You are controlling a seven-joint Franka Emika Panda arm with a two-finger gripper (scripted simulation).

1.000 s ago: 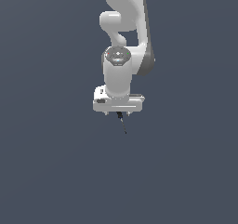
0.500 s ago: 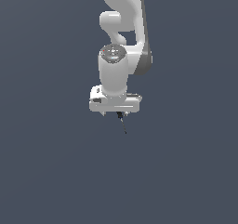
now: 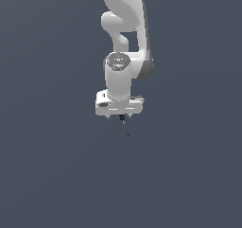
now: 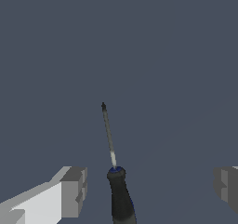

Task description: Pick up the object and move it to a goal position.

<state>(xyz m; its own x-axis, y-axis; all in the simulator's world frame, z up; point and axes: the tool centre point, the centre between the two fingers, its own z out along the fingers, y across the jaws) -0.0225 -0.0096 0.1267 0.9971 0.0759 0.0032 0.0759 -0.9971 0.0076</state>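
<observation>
The object is a thin black stick with a thicker black handle. In the exterior view, the object (image 3: 125, 127) shows just below the white gripper block, with its tip pointing away from it. In the wrist view, the object (image 4: 116, 181) lies between the two grey fingers (image 4: 74, 190), nearer to one of them and touching neither. My gripper (image 3: 119, 115) is open with its jaws wide apart, and it also shows in the wrist view (image 4: 150, 188). It holds nothing.
The white arm (image 3: 125, 42) rises above the gripper to the top of the exterior view. A plain dark grey surface fills everything else.
The gripper block has turned a little and shifted slightly toward the exterior view's left, then settled a bit lower. The object has stayed in place.
</observation>
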